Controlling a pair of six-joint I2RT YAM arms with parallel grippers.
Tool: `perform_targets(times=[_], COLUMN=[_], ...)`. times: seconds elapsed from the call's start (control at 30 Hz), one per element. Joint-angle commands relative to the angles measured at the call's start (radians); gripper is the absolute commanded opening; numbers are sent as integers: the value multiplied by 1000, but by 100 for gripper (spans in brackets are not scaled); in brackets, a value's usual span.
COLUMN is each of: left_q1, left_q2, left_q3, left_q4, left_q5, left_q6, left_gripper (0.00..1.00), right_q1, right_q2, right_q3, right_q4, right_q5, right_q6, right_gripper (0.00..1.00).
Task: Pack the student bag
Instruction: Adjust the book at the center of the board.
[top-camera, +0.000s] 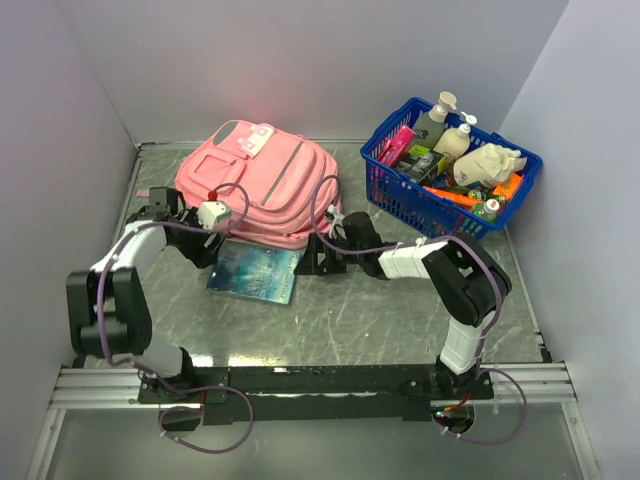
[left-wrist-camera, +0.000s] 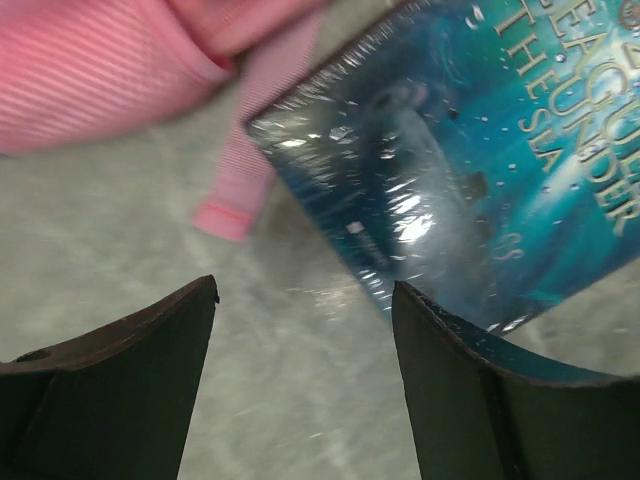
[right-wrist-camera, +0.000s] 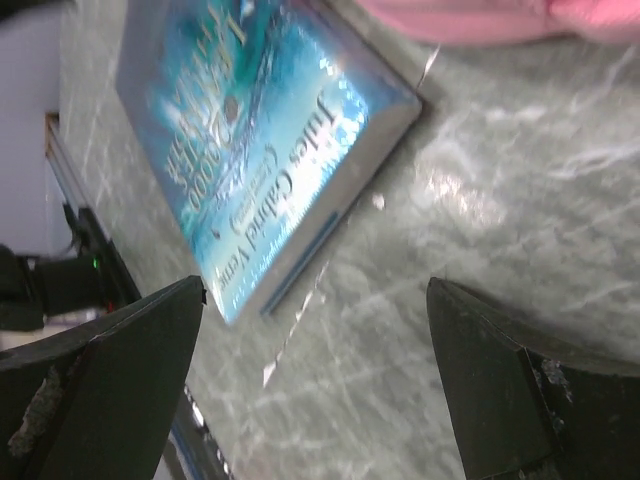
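Observation:
The pink student bag (top-camera: 265, 180) lies flat at the back of the table, grey patch toward the far wall. In front of it lies a blue shrink-wrapped book (top-camera: 255, 272). My left gripper (top-camera: 203, 248) is open just left of the book, low over the table. In the left wrist view the book's corner (left-wrist-camera: 470, 150) reaches the right finger (left-wrist-camera: 470, 390), and a pink strap (left-wrist-camera: 245, 170) and the bag (left-wrist-camera: 100, 70) lie ahead. My right gripper (top-camera: 318, 256) stands wide open just right of the book, empty. The right wrist view shows the book (right-wrist-camera: 260, 130) ahead and the bag's edge (right-wrist-camera: 470, 20).
A blue plastic basket (top-camera: 420, 205) full of bottles and small packets stands at the back right. Grey walls close in the table on the left, right and back. A metal rail runs along the near edge.

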Motion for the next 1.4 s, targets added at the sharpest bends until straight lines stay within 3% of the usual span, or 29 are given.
perform_targets(times=[0.0, 0.33, 0.5, 0.67, 0.87, 0.93, 1.07, 1.2, 1.27, 1.37], left_q1=[37, 46, 54, 58, 57, 52, 29, 19, 14, -9], left_q2=[78, 269, 312, 331, 340, 340, 328, 303, 283, 228], left_q3=[49, 123, 89, 98, 147, 173, 170, 132, 149, 195], left_q4=[-90, 55, 111, 119, -5, -101, -171, -165, -210, -261], left_q5=[184, 289, 242, 310, 569, 678, 742, 779, 796, 821], left_q6=[-152, -328, -327, -322, -212, -125, -16, 15, 38, 60], left_gripper=[76, 76, 76, 75, 57, 45, 22, 18, 13, 12], right_q1=[40, 84, 112, 115, 121, 130, 129, 127, 120, 106], right_q2=[12, 104, 89, 66, 153, 184, 208, 198, 195, 185], right_q3=[1, -32, -46, -91, -66, -81, -127, -183, -213, -264], right_q4=[269, 463, 415, 408, 480, 532, 617, 658, 675, 703], right_q5=[66, 121, 228, 360, 328, 287, 265, 271, 271, 279], right_q6=[89, 167, 142, 106, 133, 158, 199, 199, 204, 208], right_gripper=[100, 100, 100, 100, 99, 98, 97, 96, 95, 96])
